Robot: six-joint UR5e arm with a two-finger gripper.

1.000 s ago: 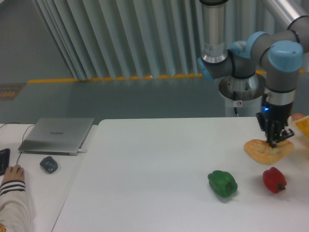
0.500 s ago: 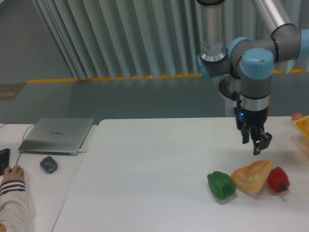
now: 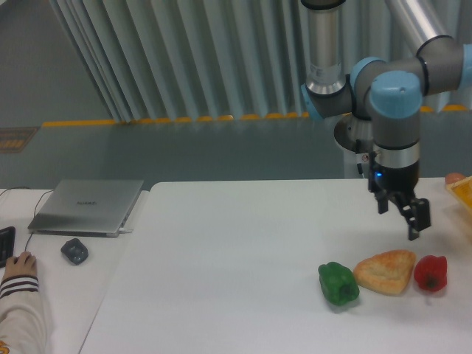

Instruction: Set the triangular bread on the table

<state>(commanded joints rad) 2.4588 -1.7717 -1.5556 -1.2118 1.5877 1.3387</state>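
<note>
Since half a second ago the gripper (image 3: pixel 407 216) has drifted slightly right and the bread (image 3: pixel 385 271) has settled flat on the table (image 3: pixel 221 258). It lies below and a little left of the empty, parted fingers, wedged between the green pepper (image 3: pixel 339 283) and red pepper (image 3: pixel 431 273), nearly touching both. Placement looks done; nothing blocks a retreat upward.

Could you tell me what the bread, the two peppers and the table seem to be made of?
Bread: matte golden-tan crust with a paler centre; real or replica, I cannot tell.
Green pepper and red pepper: smooth, glossy skins with highlights, possibly plastic.
Table: smooth white top with a faint sheen, probably laminate.
</note>
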